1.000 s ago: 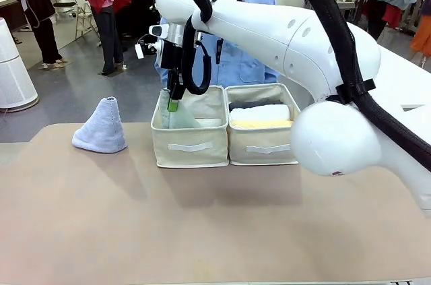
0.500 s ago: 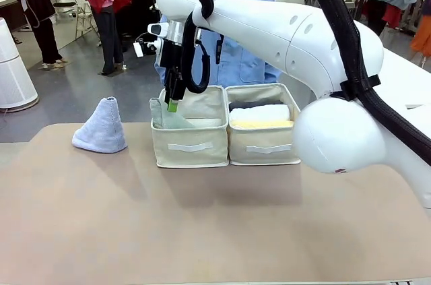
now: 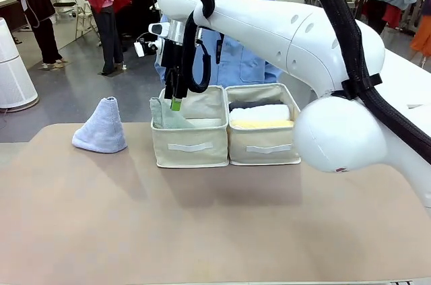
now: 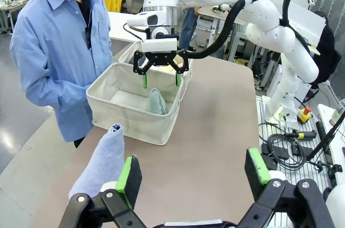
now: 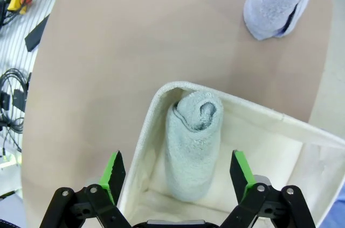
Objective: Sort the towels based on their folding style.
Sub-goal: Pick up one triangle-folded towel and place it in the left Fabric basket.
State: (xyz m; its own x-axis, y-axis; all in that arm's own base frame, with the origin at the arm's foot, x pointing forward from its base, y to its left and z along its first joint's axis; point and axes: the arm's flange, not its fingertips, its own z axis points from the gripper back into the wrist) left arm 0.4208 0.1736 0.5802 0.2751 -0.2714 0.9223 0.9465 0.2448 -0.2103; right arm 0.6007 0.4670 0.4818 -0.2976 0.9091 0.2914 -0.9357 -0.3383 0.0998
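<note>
The grey-green cone towel (image 5: 194, 147) leans in the near-left corner of the left beige bin (image 3: 190, 147), free of any grip. Just above it hangs my right gripper (image 5: 177, 168), open, its green pads either side of the towel's top; from the front it (image 3: 174, 100) hovers over the bin's left end. The lavender-blue cone towel (image 3: 101, 127) stands on the table left of the bins. In the right bin (image 3: 264, 149) lie white (image 3: 259, 111), yellow (image 3: 261, 124) and dark grey (image 3: 252, 103) rolled towels. My left gripper (image 4: 193, 170) is open and holds nothing, well away from the lavender-blue towel (image 4: 105, 158).
A person in a blue shirt (image 3: 232, 62) stands right behind the bins at the far edge. The right arm's big white links (image 3: 323, 62) span the right half of the table. Bare tan tabletop (image 3: 202, 224) stretches in front of the bins.
My right gripper has opened and let go of the grey-green towel, which now rests in the left bin. The gripper has lifted slightly. The left gripper has stayed open.
</note>
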